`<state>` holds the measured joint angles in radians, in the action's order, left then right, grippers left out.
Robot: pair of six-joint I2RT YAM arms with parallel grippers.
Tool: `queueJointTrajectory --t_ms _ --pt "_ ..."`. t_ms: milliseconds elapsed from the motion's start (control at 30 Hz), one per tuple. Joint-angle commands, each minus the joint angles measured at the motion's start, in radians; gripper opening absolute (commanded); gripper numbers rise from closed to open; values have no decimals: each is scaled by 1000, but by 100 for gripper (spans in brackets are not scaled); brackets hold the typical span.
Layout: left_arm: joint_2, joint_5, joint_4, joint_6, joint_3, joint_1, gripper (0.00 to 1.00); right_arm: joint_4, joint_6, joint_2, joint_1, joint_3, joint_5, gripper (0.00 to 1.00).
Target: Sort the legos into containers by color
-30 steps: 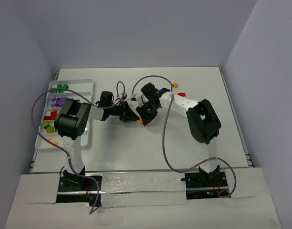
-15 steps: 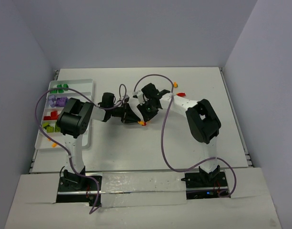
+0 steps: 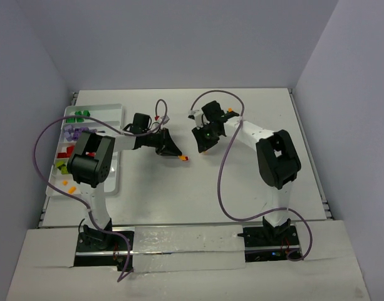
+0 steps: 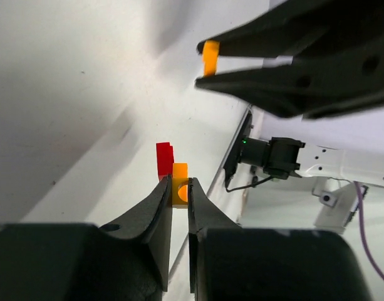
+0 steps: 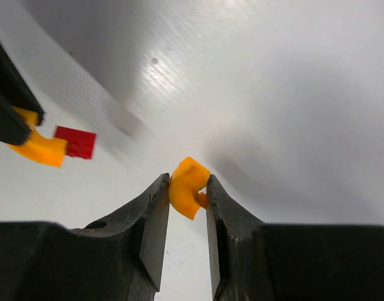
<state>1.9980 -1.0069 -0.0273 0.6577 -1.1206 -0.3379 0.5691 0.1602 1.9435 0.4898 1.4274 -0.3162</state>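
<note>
The left gripper (image 4: 179, 183) pinches an orange brick (image 4: 180, 192) with a red brick (image 4: 164, 160) touching it. The right gripper (image 5: 188, 191) pinches another orange piece (image 5: 188, 187), and both are over the table (image 3: 254, 188), well apart from the tray (image 3: 114, 111). Sorting looks nearly done: its compartments hold legos (image 3: 74, 133) in dark green, purple, red, lime and orange, far to near, and the held pieces and those still on the table are left to place.

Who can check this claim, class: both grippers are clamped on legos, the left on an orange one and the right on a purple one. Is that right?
Not quite. The right gripper is clamped on a curved orange lego, not a purple one; the right wrist view shows it between the fingers. The left gripper does grip an orange brick.
</note>
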Motion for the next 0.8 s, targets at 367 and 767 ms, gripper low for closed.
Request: queueJointTrajectory --t_ms 367,767 --pt "-21 -127 -103 57 20 30 0 41 70 10 -14 6 -133 62" --pt "-75 -373 -364 175 99 39 0 143 325 -172 -33 -50 -529 67"
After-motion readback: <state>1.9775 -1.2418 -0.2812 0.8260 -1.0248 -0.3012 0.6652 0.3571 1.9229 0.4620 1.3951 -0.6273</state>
